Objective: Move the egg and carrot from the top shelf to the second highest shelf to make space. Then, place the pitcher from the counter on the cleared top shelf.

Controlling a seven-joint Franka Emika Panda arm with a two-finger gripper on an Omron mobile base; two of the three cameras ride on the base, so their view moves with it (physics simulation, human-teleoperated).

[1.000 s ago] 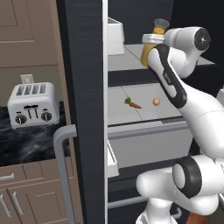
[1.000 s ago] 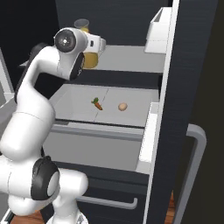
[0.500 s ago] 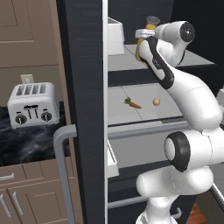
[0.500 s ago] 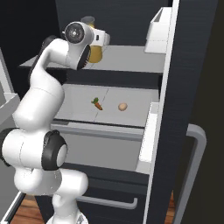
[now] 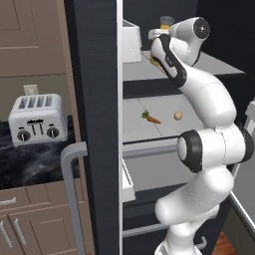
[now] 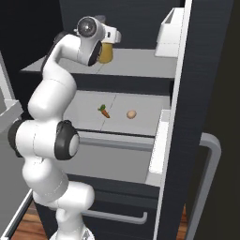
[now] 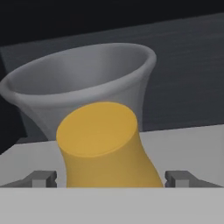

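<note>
Pitcher (image 7: 105,148) held upright over the top shelf (image 6: 140,63), right between the fingertips (image 7: 41,178) of the end effector (image 7: 109,178), which looks spread wide but is squeezing it. Egg (image 6: 131,114) and carrot (image 6: 104,111) lying near each other but apart on the second highest shelf (image 6: 140,105) below. Toaster (image 5: 37,119) parked on the bench (image 5: 30,162) off to the left.
</note>
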